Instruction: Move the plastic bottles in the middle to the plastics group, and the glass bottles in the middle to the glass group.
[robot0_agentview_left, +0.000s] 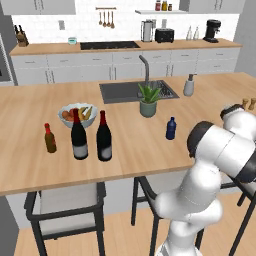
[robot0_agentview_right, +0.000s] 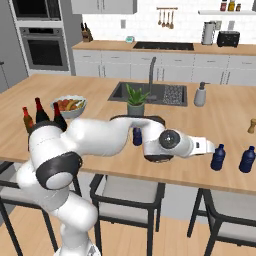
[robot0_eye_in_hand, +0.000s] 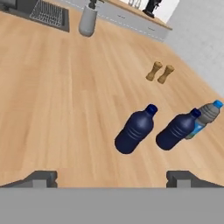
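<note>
One squat dark blue plastic bottle (robot0_agentview_left: 171, 128) stands mid-counter right of the plant; my arm partly covers that bottle (robot0_agentview_right: 137, 136) in the right base view. Two more dark blue bottles (robot0_eye_in_hand: 135, 130) (robot0_eye_in_hand: 177, 130) stand side by side at the counter's right end, next to a clear bottle with a blue cap (robot0_eye_in_hand: 205, 118). My gripper (robot0_agentview_right: 209, 147) hovers just left of the nearer one (robot0_agentview_right: 218, 157), open and holding nothing (robot0_eye_in_hand: 113, 178). The dim-label wine bottle (robot0_agentview_left: 104, 136) stands upright beside the pale-label wine bottle (robot0_agentview_left: 79, 135) and the small brown bottle (robot0_agentview_left: 49, 138).
A fruit bowl (robot0_agentview_left: 77, 115) sits behind the wine bottles. A potted plant (robot0_agentview_left: 148, 100) and the sink (robot0_agentview_left: 120, 91) are mid-counter, with a grey soap dispenser (robot0_eye_in_hand: 88, 19) to their right. Two wooden shakers (robot0_eye_in_hand: 159, 72) stand beyond the blue bottles. Stools line the front edge.
</note>
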